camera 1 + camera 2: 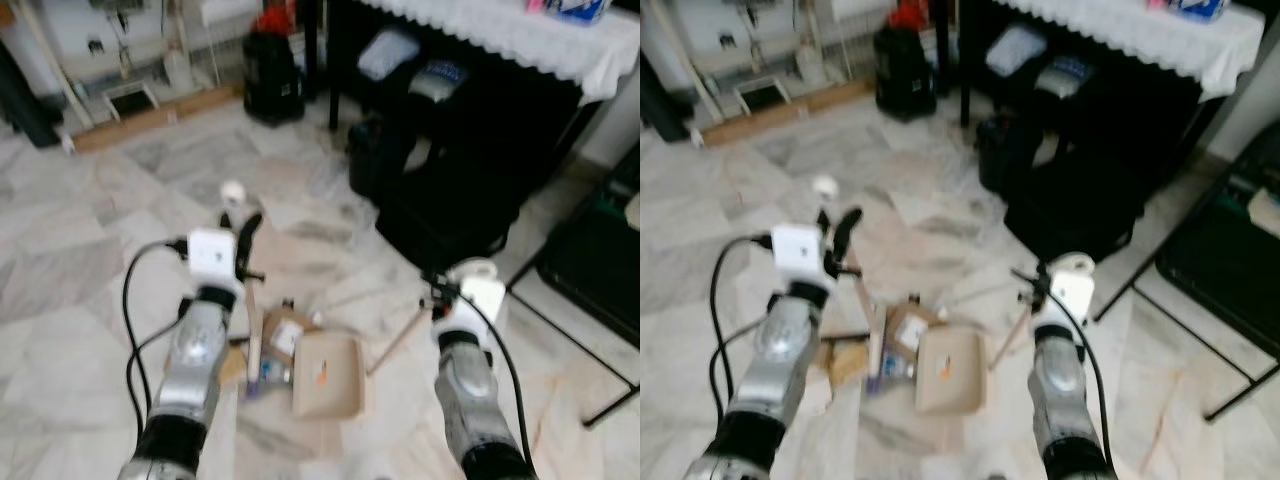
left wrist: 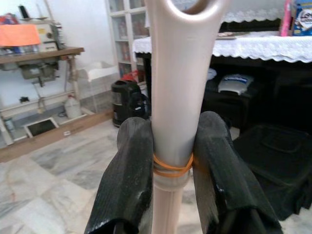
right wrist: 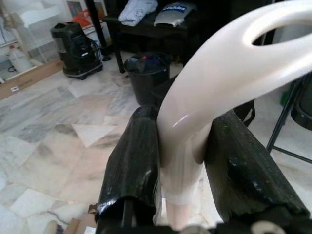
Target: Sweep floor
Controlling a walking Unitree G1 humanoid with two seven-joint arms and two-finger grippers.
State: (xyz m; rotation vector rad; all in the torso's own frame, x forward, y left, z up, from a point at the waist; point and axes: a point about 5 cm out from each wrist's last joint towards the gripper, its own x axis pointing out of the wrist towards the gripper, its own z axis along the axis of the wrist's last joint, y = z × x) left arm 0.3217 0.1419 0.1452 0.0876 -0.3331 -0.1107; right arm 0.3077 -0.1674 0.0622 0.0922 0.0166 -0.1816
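Observation:
My left gripper (image 1: 246, 238) is shut on a beige broom handle (image 2: 178, 73), just below its hanging hole, where an orange rubber band wraps it. The broom handle (image 1: 254, 320) runs down to the marble floor beside a beige dustpan (image 1: 328, 378). My right gripper (image 1: 441, 291) is shut on the dustpan's long curved handle (image 3: 219, 73), which slants down to the pan (image 1: 950, 372). A small cardboard box (image 1: 285, 335) and other scraps lie against the pan's left side, near the broom's foot.
Black bags (image 1: 450, 170) and a dark bin sit under a table with a white lace cloth (image 1: 520, 35) ahead on the right. A black folding chair (image 1: 590, 260) stands at the right. A black canister (image 1: 272, 75) and a wooden board (image 1: 150, 115) are further back.

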